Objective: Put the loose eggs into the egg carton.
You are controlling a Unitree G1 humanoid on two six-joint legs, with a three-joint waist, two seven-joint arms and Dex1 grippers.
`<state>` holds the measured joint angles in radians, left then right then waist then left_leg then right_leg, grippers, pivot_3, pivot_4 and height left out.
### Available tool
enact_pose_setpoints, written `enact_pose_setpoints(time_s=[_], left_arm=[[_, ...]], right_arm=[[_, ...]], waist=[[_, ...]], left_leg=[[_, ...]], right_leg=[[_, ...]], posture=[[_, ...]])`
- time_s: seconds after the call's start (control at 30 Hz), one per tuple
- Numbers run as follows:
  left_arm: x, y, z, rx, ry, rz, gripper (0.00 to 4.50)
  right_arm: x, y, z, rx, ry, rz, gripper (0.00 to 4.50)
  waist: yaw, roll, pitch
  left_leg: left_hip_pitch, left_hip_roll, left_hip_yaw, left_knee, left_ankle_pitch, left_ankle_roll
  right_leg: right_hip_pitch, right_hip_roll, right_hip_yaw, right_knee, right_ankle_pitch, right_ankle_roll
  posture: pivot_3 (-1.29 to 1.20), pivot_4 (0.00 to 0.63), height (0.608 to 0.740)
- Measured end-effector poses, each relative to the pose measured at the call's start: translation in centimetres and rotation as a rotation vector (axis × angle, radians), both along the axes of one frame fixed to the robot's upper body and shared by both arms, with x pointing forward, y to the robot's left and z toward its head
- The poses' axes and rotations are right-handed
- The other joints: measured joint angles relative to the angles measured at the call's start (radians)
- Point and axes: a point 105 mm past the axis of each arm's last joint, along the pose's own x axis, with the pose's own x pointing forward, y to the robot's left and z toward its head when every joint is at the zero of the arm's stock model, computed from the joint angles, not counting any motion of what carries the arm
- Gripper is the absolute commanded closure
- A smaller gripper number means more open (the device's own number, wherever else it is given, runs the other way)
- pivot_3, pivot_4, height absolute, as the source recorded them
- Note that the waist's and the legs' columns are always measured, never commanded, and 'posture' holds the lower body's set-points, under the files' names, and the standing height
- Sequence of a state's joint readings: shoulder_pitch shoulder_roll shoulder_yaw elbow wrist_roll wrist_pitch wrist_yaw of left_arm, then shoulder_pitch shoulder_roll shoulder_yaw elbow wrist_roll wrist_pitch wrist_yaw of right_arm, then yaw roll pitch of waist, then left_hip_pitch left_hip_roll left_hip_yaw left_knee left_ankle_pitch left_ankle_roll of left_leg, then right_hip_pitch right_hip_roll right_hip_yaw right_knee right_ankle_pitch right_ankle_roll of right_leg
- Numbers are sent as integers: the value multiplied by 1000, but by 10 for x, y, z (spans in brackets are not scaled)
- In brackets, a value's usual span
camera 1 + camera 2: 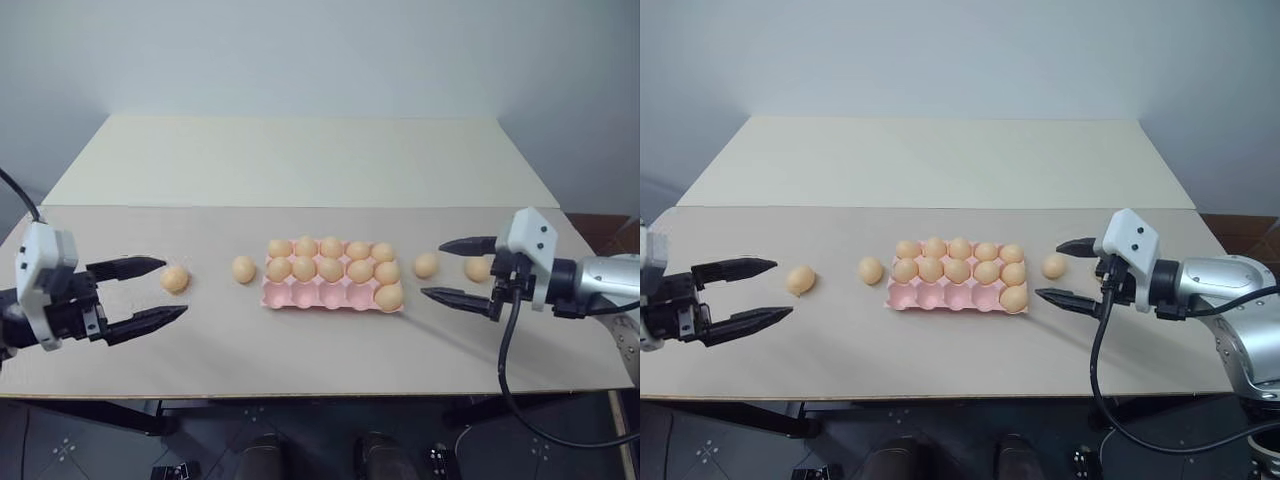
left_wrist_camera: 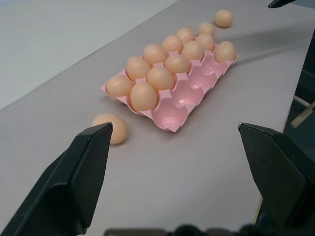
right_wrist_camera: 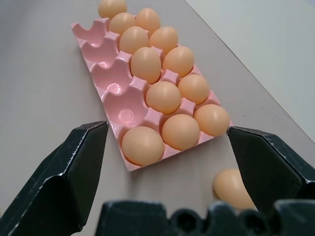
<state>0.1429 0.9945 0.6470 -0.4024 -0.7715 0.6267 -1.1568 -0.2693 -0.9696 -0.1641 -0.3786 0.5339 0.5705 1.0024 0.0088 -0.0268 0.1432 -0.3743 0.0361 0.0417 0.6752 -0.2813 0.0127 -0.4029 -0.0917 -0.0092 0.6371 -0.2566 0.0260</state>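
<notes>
Left eye view: we've got the egg carton (image 1: 330,293) sitting mid-desk (image 1: 300,350), nearer the front edge than the back. Back and middle rows look full, and the front row has one egg at its right end, so four cups are empty.
Loose eggs: four of them. Left-side egg one (image 1: 174,278) and left-side egg two (image 1: 243,268) lie toward the desk's left edge; right-side egg one (image 1: 426,264) and right-side egg two (image 1: 478,268) lie toward its right edge.
Left gripper (image 1: 152,291): jaws spread wide, holding nothing, pointed at the nearest left egg.
Right gripper (image 1: 455,270): jaws spread wide too, empty, with the right eggs near them.
Right eye view: same layout, nothing new for us.
Left wrist view: carton ahead between the black fingers (image 2: 78,182), one loose egg just beside the carton's near corner.
Right wrist view: the filled end cup is close, and a loose egg sits low by one finger.
Risk one: we reckon these smooth eggs roll; a jaw nudging one sideways could send it toward a desk edge.
Risk two: the right jaws are crowded by two eggs, so closing on one may knock the other.
Risk three: dropping into the front row off-centre could bump the seated neighbours.
</notes>
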Motion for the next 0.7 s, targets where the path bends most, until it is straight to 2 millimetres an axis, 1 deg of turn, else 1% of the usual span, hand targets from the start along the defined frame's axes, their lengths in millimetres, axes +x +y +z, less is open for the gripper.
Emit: enact_pose_setpoints(time_s=[0.27, 0.4, 0.57, 0.7], left_arm=[[0, -2, 1, -2, -18, 10, 29], [-4, -2, 3, -3, -26, 17, 29], [-5, -6, 4, -2, -28, 0, 29], [-6, -10, 2, 3, -4, -46, 29]], right_arm=[[2, -2, 0, 4, 3, -9, 0], [2, -3, 0, 6, 5, -13, 0], [2, -6, -6, -3, 18, -30, 0], [3, -11, -2, -22, 7, -57, 0]], waist=[[0, 0, 0], [0, 0, 0], [0, 0, 0], [1, 0, 0]], left_leg=[[0, 0, 0, 0, 0, 0], [0, 0, 0, 0, 0, 0], [0, 0, 0, 0, 0, 0], [0, -1, 0, 0, 0, 0]], right_leg=[[0, 0, 0, 1, 0, 0], [0, 0, 0, 0, 0, 0], [0, 0, 0, 1, 0, 0], [0, 0, 0, 1, 0, 0]], posture=[[0, 150, 740], [0, 150, 740], [0, 150, 740], [0, 150, 740]])
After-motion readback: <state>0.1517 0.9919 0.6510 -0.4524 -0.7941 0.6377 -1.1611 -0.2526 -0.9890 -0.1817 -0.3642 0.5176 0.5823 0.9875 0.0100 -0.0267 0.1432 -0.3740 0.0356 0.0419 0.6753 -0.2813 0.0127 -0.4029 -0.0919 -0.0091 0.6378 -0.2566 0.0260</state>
